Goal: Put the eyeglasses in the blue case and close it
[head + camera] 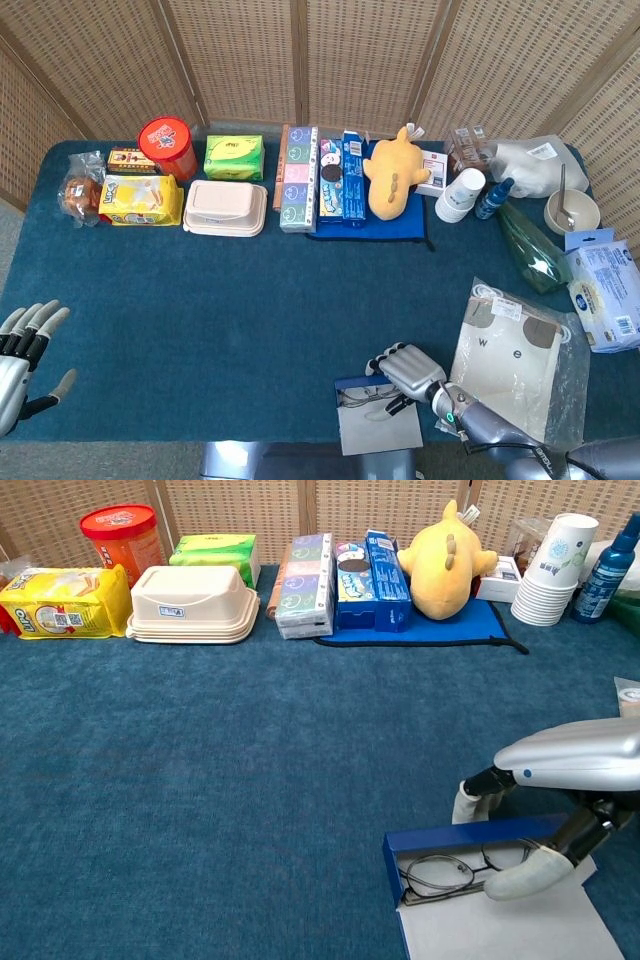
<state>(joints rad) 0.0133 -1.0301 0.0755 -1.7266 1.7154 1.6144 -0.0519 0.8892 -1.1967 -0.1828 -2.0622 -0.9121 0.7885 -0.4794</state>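
Observation:
The blue case (pixel 470 837) lies open near the table's front edge, with its pale lid flap (pixel 510 935) spread toward me. The thin-framed eyeglasses (pixel 440 871) lie inside it, and they also show as eyeglasses (pixel 362 398) in the head view. My right hand (pixel 565 762) pinches the case's far wall, fingers behind it and thumb inside by the glasses. In the head view that right hand (pixel 408 367) sits at the case (pixel 350 385). My left hand (pixel 24 345) hovers at the front left edge with fingers spread, holding nothing.
A clear plastic bag (pixel 515 352) lies just right of the case. Along the back stand a beige lunch box (pixel 192 602), snack boxes, a yellow plush (pixel 445 560), stacked paper cups (pixel 552 568) and a blue bottle (pixel 607 568).

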